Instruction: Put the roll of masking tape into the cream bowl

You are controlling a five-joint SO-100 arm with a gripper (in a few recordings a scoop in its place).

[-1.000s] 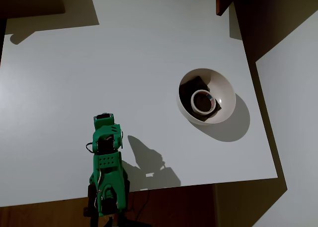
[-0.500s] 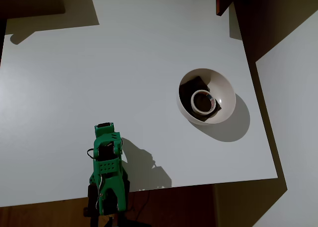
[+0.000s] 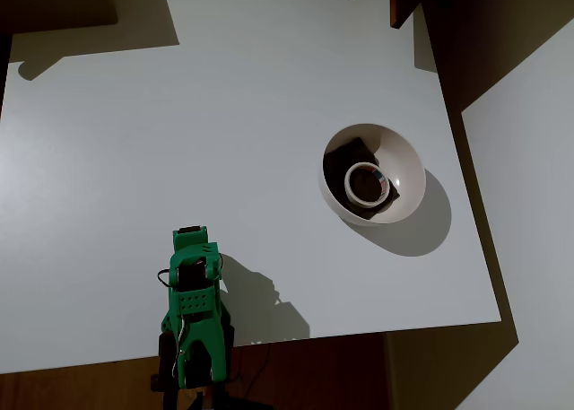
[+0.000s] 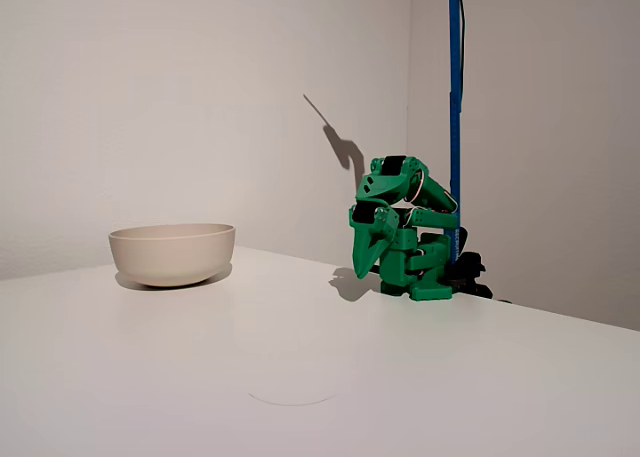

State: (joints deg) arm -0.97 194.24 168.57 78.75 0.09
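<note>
Pincer: the green pincer [image 4: 364, 273] is folded down at the arm's base, tip pointing at the table, nothing between its fingers. From the fixed view the fingers appear drawn together to a single point, so I judge it closed and empty.
Arm: the green arm [image 3: 194, 293] is tucked at the near edge of the table in the overhead view, well apart from the bowl.
Table: the white table [image 3: 179, 141] is plain and matte around the arm.
Roll of masking tape: the roll of masking tape [image 3: 366, 183] lies flat inside the cream bowl, open centre upward.
Cream bowl: the cream bowl [image 3: 408, 159] stands upright toward the right of the overhead view; its smooth side shows in the fixed view [image 4: 172, 252].
Dark object: a dark blocky object [image 3: 348, 163] lies in the bowl, partly under the roll.
Task standing: judged complete, as the roll is in the bowl.
Handling, roll: judged light and stiff, a card core with a papery, low-slip face; not fragile.
Hold point: should it need lifting, one finger through the open centre and one outside, pinching the ring wall.
Handling, bowl: glossy and likely brittle; contact with its rim is best avoided.
</note>
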